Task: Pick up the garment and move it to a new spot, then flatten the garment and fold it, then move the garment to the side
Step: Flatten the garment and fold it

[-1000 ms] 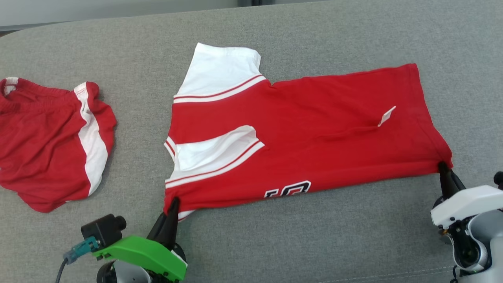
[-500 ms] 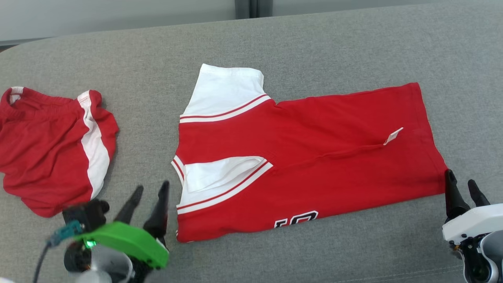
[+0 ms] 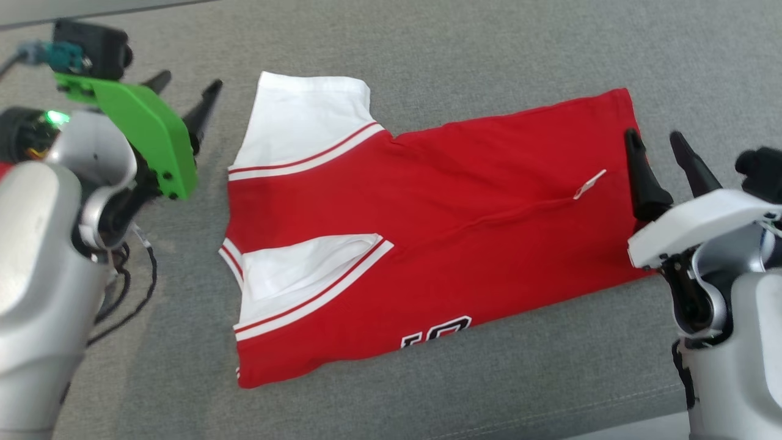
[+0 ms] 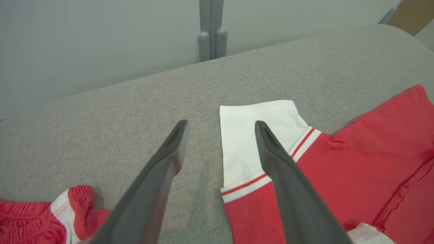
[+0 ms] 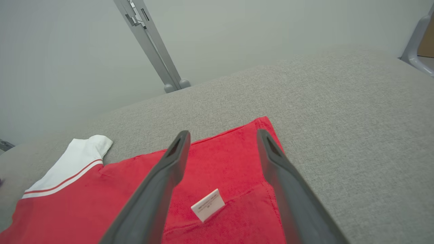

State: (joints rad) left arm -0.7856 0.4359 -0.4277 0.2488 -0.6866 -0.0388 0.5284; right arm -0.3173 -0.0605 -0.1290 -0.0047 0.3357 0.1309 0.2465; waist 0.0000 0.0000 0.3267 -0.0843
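Observation:
The garment [image 3: 427, 232] is a red jersey with white sleeves and a black-and-white number, lying folded lengthwise and flat on the grey cushioned surface [image 3: 489, 49]. My left gripper [image 3: 189, 82] is open and empty, raised beside the far white sleeve [image 3: 305, 116]. In the left wrist view the left gripper [image 4: 221, 122] straddles that sleeve's [image 4: 244, 135] left edge from above. My right gripper [image 3: 654, 134] is open and empty over the hem end. In the right wrist view the right gripper [image 5: 222, 132] frames the garment [image 5: 220, 162] and its white label [image 5: 207, 205].
Red shorts with a white stripe [image 4: 34, 220] lie bunched on the surface to the left of the jersey. A grey post [image 4: 210, 34] stands behind the far edge, also seen as a slanted post [image 5: 152, 44]. The surface's near edge [image 3: 611, 428] runs at the bottom right.
Both grippers let go of the jersey's near corners, opened, and rose toward the far side. The jersey now lies flat. The head camera has shifted, so the shorts left its view.

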